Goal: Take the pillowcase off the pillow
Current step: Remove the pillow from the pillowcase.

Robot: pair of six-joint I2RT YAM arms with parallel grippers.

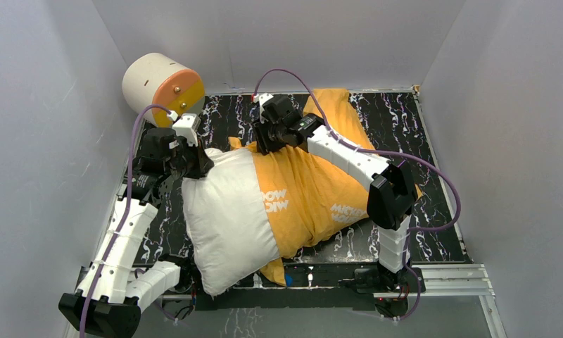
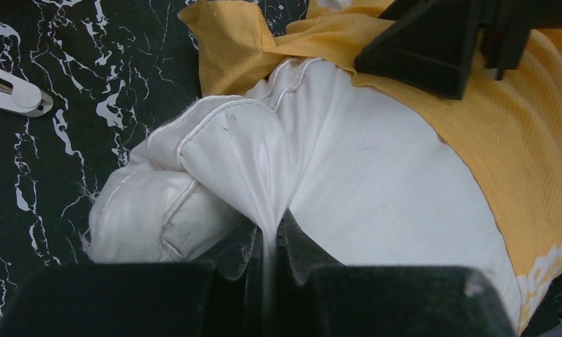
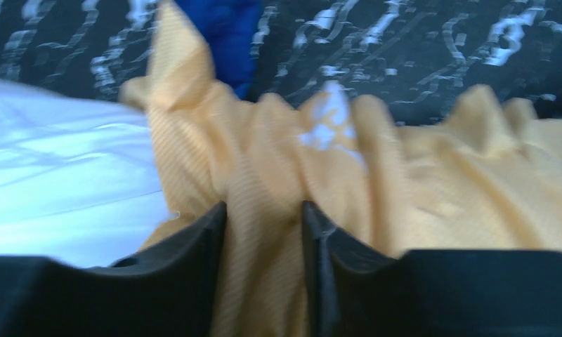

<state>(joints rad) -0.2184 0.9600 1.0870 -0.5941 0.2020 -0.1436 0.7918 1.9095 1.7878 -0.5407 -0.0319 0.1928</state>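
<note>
Pulling now, you are risking a slip, as your right claw (image 3: 263, 208) is gaping around the pillowcase (image 1: 314, 186) near the far edge of the surface (image 1: 398, 120) while your left claw (image 2: 271, 223) is clamping the pillow (image 1: 226, 211).

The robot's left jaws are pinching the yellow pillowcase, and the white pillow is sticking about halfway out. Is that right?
Not quite. The left gripper is pinching the white pillow, not the yellow pillowcase. The left wrist view shows white cloth squeezed between its shut jaws. The rest is right: the pillow is sticking about halfway out.
</note>
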